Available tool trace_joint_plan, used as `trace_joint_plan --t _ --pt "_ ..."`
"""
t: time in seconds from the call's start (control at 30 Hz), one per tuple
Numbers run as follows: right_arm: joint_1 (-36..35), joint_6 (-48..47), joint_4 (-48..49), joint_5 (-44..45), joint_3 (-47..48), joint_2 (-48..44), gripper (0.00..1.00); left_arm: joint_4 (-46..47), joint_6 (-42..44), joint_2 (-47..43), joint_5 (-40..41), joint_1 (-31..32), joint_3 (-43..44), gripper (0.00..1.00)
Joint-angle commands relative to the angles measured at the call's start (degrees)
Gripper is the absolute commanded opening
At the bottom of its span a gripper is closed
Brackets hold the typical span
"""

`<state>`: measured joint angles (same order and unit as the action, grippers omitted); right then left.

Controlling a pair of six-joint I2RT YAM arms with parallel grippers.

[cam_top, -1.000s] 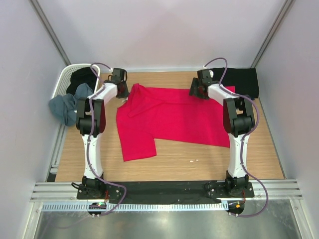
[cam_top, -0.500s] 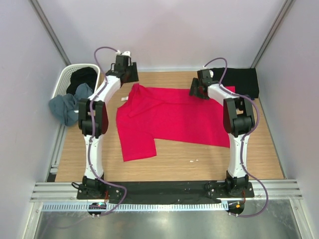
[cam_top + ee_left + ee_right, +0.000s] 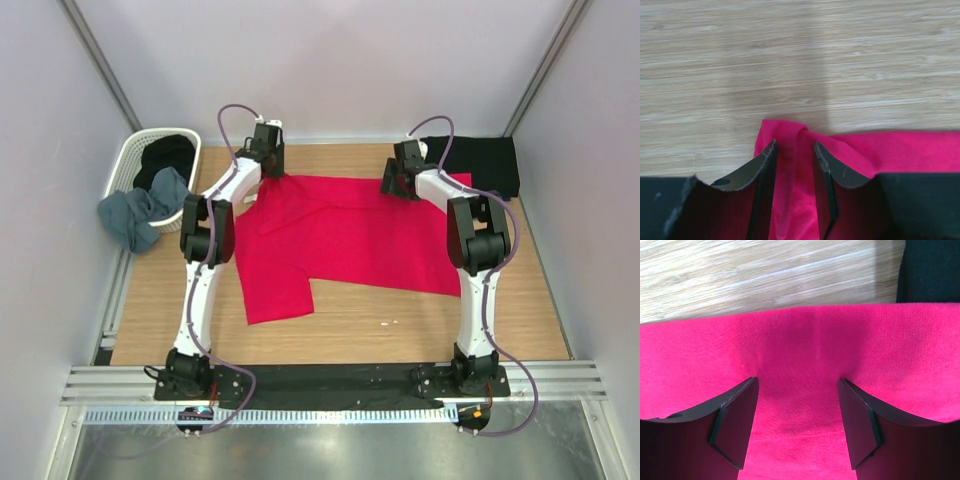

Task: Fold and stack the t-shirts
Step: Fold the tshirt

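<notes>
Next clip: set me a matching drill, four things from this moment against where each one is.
Things:
1. red t-shirt
2. grey-blue t-shirt
3. flat black t-shirt
4. left gripper

Places:
A. draped over the near rim of the white basket
B. at the far right corner of the table
C. spread across the middle of the table
D. jaws apart, astride a bunched corner of red cloth

Pairs: 1-C, 2-A, 3-B, 4-D
</notes>
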<state>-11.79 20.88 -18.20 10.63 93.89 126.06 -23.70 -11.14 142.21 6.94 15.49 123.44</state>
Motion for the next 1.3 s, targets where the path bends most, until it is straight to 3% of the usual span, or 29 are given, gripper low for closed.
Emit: trace_joint_plan --t 0.0,0.37,0.57,0.83,0.97,1.27 --pt "0.0 -0.9 -0.9 2.4 -1.4 0.0 0.70 0.6 2.0 -0.6 3.0 -0.2 2.5 0.35" --pt "0.0 -1.2 -1.1 2.2 -1.4 0.1 0.70 2.3 0.7 0.4 7.1 -0.2 2.9 0.16" --pt "0.0 -1.2 -1.4 2.1 -1.6 0.2 0.69 3.7 -2.3 0.3 10.0 -0.5 3.0 0.00" --pt "0.0 -1.4 -1.9 3.1 -2.4 -0.4 0.68 7.7 -14.9 -3.2 12.4 -4.1 -2.9 0.00" --pt "0.4 -1.5 -1.9 3.5 -3.6 -0.8 0.68 11.1 -20.0 -5.3 6.9 -6.3 -5.6 0.00" --pt "0.5 -1.0 -1.4 2.3 -4.9 -1.0 0.67 11.3 -22.6 -6.6 4.3 -7.4 -7.7 0.03"
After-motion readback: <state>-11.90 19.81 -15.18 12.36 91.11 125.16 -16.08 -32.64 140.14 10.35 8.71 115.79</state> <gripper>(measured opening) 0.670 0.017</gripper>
